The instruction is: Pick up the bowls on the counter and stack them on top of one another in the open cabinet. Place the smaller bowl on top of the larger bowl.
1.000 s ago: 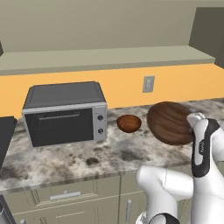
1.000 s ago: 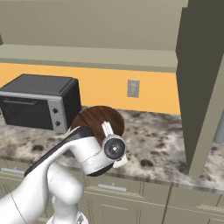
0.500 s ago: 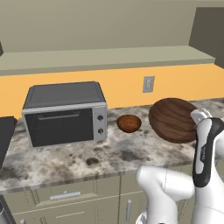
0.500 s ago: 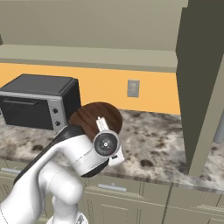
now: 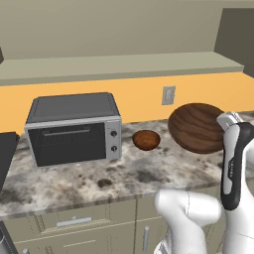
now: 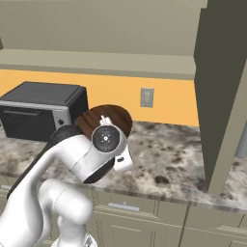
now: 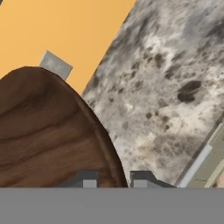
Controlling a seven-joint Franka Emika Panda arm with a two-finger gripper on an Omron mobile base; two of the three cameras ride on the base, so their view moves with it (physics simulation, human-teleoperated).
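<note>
The larger bowl [image 5: 195, 127], wide and dark brown, hangs tilted above the counter [image 5: 74, 183] with its inside facing the base. My gripper [image 5: 222, 121] is shut on its right rim. In the hand view the rim of the larger bowl [image 7: 52, 131] passes between the two fingertips of the gripper [image 7: 114, 180]. From the right base view the larger bowl [image 6: 113, 117] shows behind my wrist. The smaller bowl [image 5: 146, 139], round and reddish brown, sits upright on the counter to the left of the held bowl. The open cabinet [image 5: 114, 67] runs above as a long ledge.
A grey toaster oven [image 5: 74, 129] stands on the counter left of the smaller bowl. A wall outlet [image 5: 168, 95] sits on the orange backsplash. A tall cabinet panel [image 6: 222, 96] closes the counter on the right. Drawers [image 5: 74, 223] line the front below.
The larger bowl has risen a little in the gripper and drifted slightly right. The smaller bowl and toaster oven have not moved.
</note>
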